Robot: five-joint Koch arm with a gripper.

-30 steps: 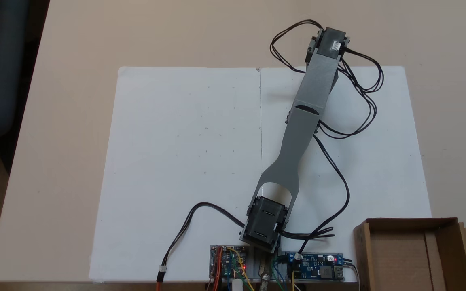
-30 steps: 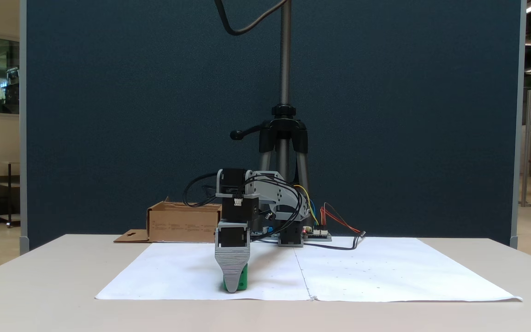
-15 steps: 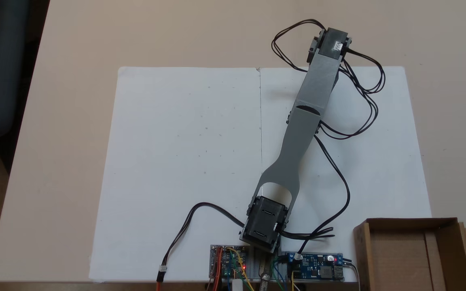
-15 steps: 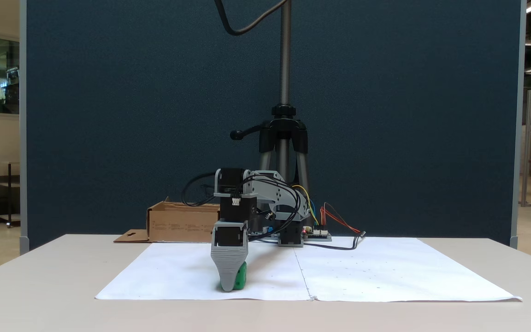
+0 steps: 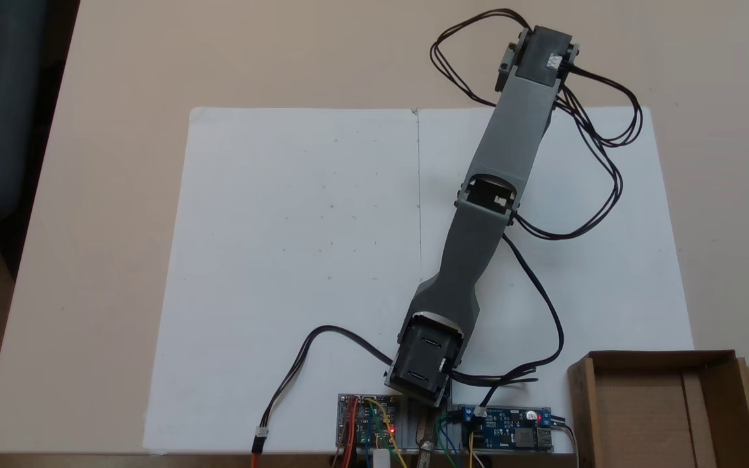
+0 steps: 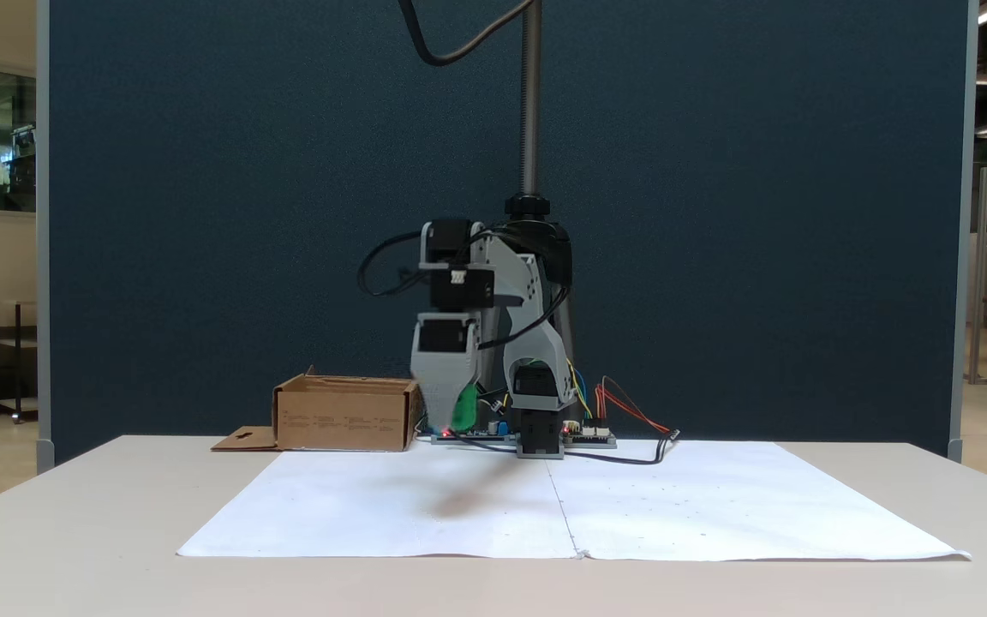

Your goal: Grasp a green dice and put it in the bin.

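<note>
Side-on fixed view: the gripper [image 6: 451,418] hangs above the white paper sheet [image 6: 673,506], clear of it, with a soft shadow on the sheet below. The green dice [image 6: 465,409] shows as a green patch at the grey jaw's lower right edge, raised off the paper; its pips are too blurred to read. Only one jaw is visible from this side, so whether the jaws clamp the dice cannot be told for certain, though it rides up with them. The bin [image 6: 343,415] stands to the left, near the arm's base, its flap lying flat on the table [image 6: 74,548].

Top-down fixed view: the arm [image 5: 498,169] stretches over the sheet and covers gripper and dice. The bin [image 5: 667,406] is cut off at the lower right corner.
</note>
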